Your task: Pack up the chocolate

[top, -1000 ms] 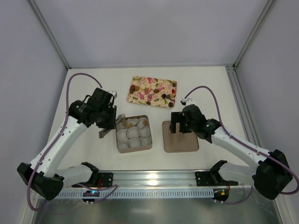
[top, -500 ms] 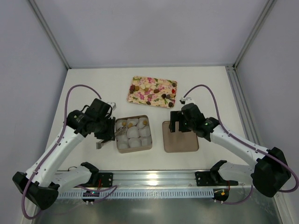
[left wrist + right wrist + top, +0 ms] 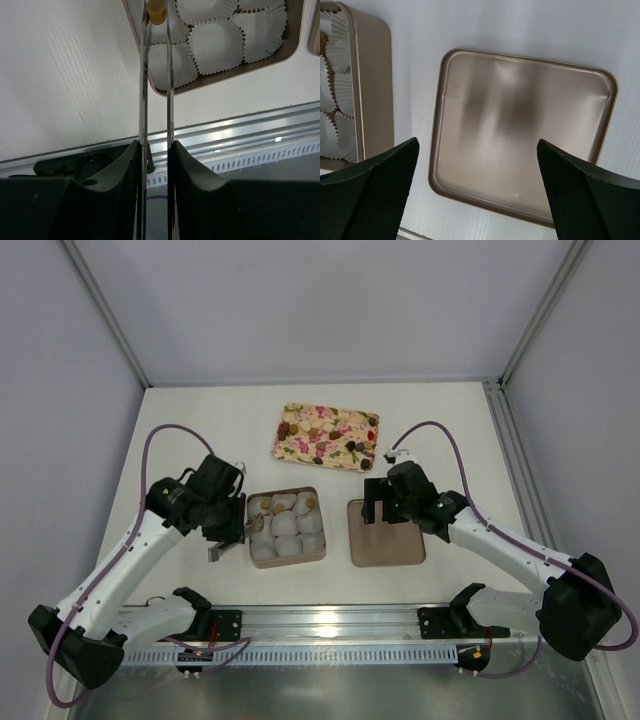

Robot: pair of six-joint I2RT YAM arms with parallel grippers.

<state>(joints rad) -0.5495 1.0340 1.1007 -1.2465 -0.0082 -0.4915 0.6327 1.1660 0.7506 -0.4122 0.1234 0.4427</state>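
Several small tan-gold and dark brown chocolates (image 3: 318, 432) lie on the floral tray (image 3: 300, 452). The square brown box (image 3: 286, 561) holds white paper cups (image 3: 215, 42); three tan chocolates sit in its far row of cups. My left gripper (image 3: 228, 530) is shut on metal tongs (image 3: 145, 90). The tong tips pinch a tan-gold chocolate (image 3: 157, 12) over the box's left cups. The wrist view shows the left gripper (image 3: 156, 150) squeezing the blades. My right gripper (image 3: 384, 502) is open and empty above the lid (image 3: 386, 540). Its fingers (image 3: 370, 195) are spread wide over the lid (image 3: 520, 135).
The box rim (image 3: 370, 75) lies just left of the lid. The floral tray is behind both. The metal rail (image 3: 330, 620) with the arm bases runs along the near edge. Frame posts and walls enclose the white table.
My left arm has drawn back toward the near side and lowered, bringing the tongs along the box's left edge. The right arm has hardly moved.
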